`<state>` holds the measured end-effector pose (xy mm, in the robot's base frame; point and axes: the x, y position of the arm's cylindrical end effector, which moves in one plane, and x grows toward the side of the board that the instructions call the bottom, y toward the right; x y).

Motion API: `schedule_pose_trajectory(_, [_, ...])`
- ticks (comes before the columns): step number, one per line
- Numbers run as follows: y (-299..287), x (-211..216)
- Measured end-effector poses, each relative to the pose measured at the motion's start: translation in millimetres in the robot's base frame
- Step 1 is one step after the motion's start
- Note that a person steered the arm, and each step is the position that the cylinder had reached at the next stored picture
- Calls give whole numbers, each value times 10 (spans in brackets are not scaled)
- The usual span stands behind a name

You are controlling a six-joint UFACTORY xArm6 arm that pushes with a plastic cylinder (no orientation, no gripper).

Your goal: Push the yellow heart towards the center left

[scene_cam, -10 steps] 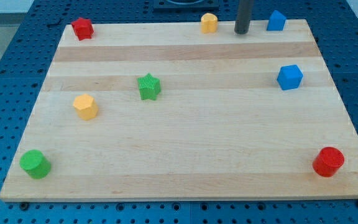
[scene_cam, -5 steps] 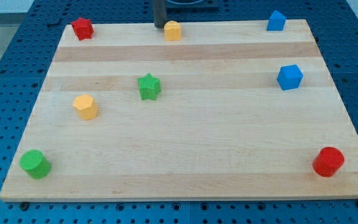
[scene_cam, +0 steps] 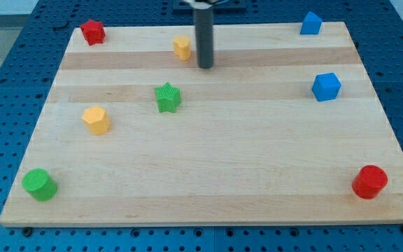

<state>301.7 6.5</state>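
Observation:
The yellow heart (scene_cam: pixel 182 47) lies on the wooden board (scene_cam: pixel 208 168) near the view's top, left of centre. My tip (scene_cam: pixel 205 66) rests on the board just right of the heart and slightly below it, a small gap apart. The rod rises straight up out of the view's top.
A red block (scene_cam: pixel 92 31) sits at the top left corner. A green star (scene_cam: pixel 167 97) and a yellow hexagonal block (scene_cam: pixel 96 120) lie left of centre. A green cylinder (scene_cam: pixel 39 184) is bottom left, a red cylinder (scene_cam: pixel 369 182) bottom right. Two blue blocks (scene_cam: pixel 310 23) (scene_cam: pixel 326 87) are at right.
The yellow heart has slid left and down from the top edge. My tip swept from right of it to its left, then back to its lower right.

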Motion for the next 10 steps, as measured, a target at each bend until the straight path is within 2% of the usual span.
schedule_pose_trajectory(1, [154, -317])
schedule_pose_trajectory(2, [-165, -383])
schedule_pose_trajectory(3, [-857, -335])
schedule_pose_trajectory(4, [-1118, -352])
schedule_pose_trajectory(5, [-1111, -580])
schedule_pose_trajectory(6, [-1408, -545])
schedule_pose_trajectory(8, [-1743, 168])
schedule_pose_trajectory(10, [-1544, -220])
